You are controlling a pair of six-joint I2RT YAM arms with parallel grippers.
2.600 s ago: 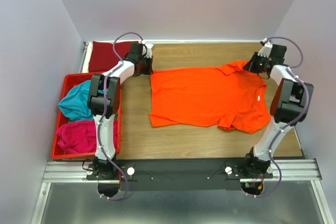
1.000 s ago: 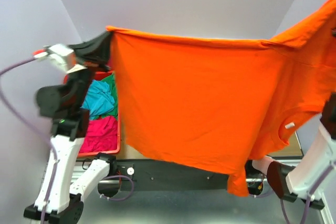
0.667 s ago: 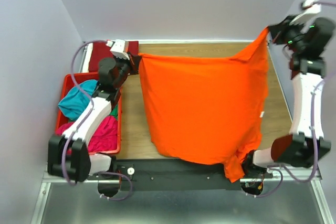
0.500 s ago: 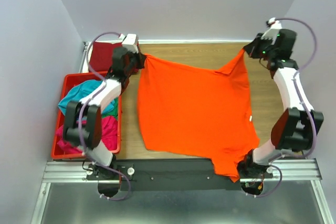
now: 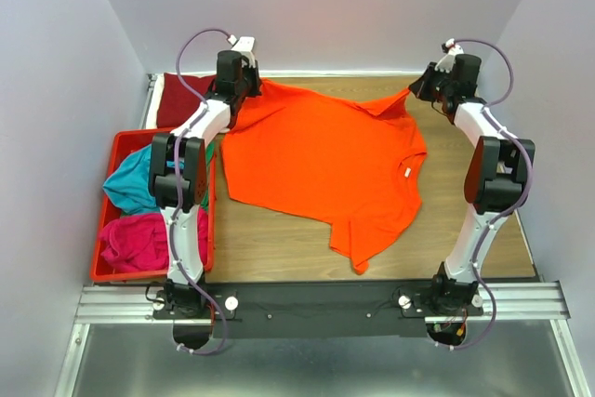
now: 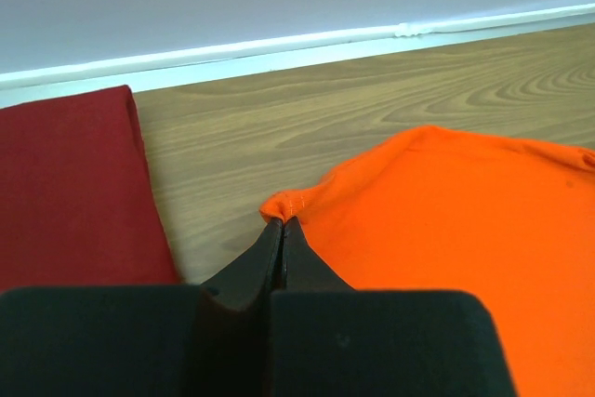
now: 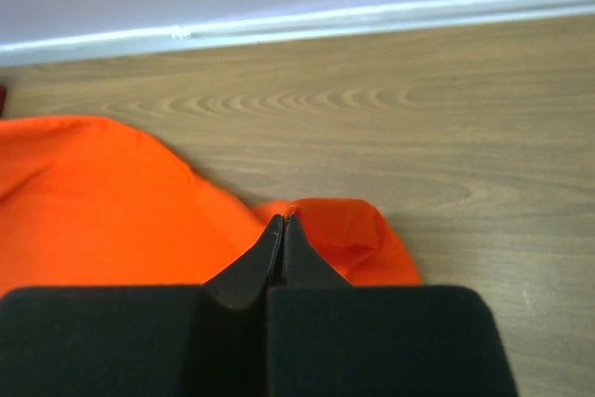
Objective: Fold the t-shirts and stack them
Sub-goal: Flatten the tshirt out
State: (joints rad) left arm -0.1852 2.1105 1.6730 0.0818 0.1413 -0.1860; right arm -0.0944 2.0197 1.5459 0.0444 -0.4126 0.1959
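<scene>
A bright orange t-shirt [image 5: 321, 160] lies spread and skewed across the wooden table [image 5: 279, 248], one end trailing toward the front. My left gripper [image 5: 253, 87] is shut on its far left corner [image 6: 284, 204], close to the back wall. At the far right corner [image 7: 321, 220] my right gripper [image 5: 414, 92] is shut on the cloth. A folded dark red t-shirt [image 5: 181, 99] rests at the back left, beside the left gripper, and shows as [image 6: 70, 192] in the left wrist view. Teal [image 5: 135, 178], magenta [image 5: 135, 239] and a sliver of green [image 5: 210, 150] t-shirts sit bunched in the crate.
The red plastic crate [image 5: 102, 271] stands at the table's left edge. Purple walls close in at the back and both sides, with a white strip [image 6: 279, 48] along the back edge. The metal rail [image 5: 307, 304] holding the arm bases runs along the front.
The orange t-shirt was swung up and out in the air, then came back down onto the table. Both grippers moved to the back edge, still holding its corners.
</scene>
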